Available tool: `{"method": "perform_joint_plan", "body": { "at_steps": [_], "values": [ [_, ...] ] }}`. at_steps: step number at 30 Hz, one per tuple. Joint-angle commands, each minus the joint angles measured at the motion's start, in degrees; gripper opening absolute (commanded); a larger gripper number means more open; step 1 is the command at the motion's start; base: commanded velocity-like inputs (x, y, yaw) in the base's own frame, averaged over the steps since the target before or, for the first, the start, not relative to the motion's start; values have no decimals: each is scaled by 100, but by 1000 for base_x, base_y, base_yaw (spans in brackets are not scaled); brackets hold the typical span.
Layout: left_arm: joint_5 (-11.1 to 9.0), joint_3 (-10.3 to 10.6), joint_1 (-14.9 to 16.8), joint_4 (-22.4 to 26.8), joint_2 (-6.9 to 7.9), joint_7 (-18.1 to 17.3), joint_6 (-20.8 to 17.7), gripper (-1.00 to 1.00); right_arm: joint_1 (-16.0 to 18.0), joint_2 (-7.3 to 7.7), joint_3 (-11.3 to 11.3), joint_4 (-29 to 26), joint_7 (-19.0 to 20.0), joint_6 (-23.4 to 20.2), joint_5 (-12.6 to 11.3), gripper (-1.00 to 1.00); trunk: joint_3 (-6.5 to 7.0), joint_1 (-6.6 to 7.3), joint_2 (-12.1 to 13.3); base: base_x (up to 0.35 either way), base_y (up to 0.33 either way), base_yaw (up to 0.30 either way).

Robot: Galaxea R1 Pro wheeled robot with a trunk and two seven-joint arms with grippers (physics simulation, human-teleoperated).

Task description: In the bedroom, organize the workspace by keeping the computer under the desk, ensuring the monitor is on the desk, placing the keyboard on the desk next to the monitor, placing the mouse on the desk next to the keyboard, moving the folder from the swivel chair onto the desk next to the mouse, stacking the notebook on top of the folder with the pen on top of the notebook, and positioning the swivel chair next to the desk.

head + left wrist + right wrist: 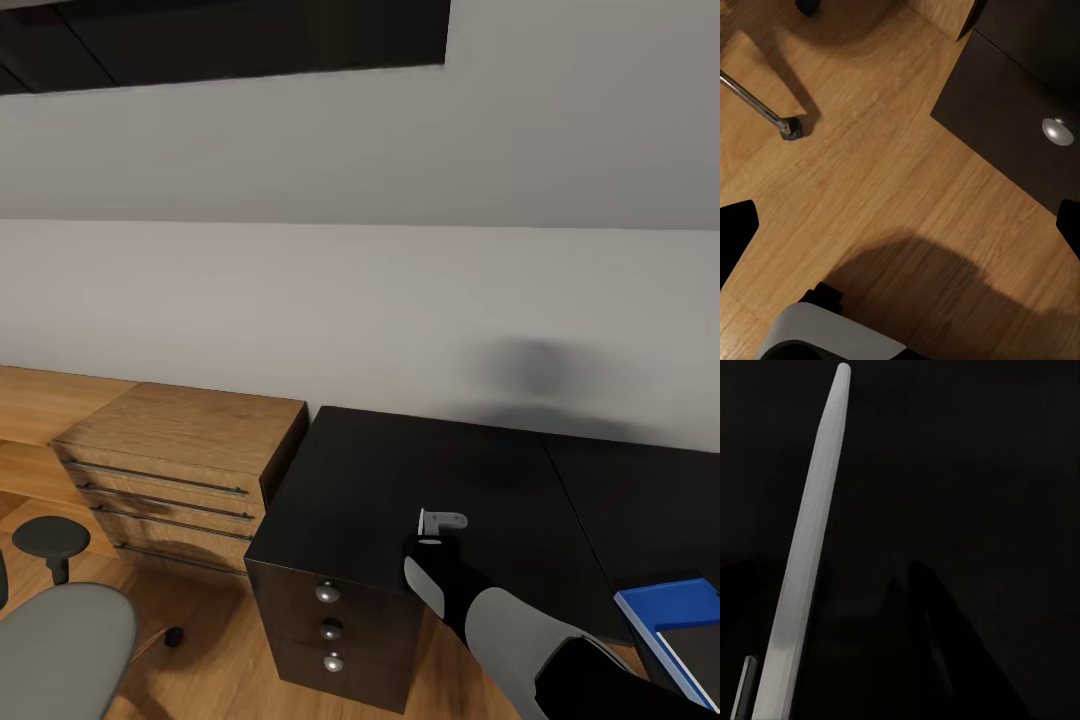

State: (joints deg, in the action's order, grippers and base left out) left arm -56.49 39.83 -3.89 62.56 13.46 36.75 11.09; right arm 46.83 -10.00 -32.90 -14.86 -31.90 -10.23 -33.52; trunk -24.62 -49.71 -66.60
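The pen [806, 547] runs as a long white-silver stick close along the right gripper's line of sight, over the glossy black top of the desk [420, 470]; whether the right gripper's jaws clamp it I cannot tell — they are lost in the dark; the blue folder [668, 604] lies on the desk's near right part with the dark notebook [700, 650] on it; the swivel chair [60, 630] stands left on the wood floor [885, 172]; the left gripper [900, 217] hangs spread wide above that floor, beside the drawer unit [330, 625].

No readable text, labels, brands or numbers anywhere here, not on the bench [420, 470], the drawers or the folder [672, 606].
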Motion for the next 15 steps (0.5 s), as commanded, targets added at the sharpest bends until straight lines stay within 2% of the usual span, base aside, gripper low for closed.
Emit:
{"method": "perform_joint_plan", "body": {
  "at_steps": [1, 15],
  "values": [
    [-55, 16, 3, 11, 7, 16, 42, 100, 2, 0, -15, 124, -42, -90, -34, -100, -6, -1, -3, 0, 0, 0],
    [-49, 25, 3, 1, 5, -1, 42, 100, 2, 0, -15, 106, -44, -93, -36, -100, -6, -1, -3, 0, 0, 0]
  ]
}}
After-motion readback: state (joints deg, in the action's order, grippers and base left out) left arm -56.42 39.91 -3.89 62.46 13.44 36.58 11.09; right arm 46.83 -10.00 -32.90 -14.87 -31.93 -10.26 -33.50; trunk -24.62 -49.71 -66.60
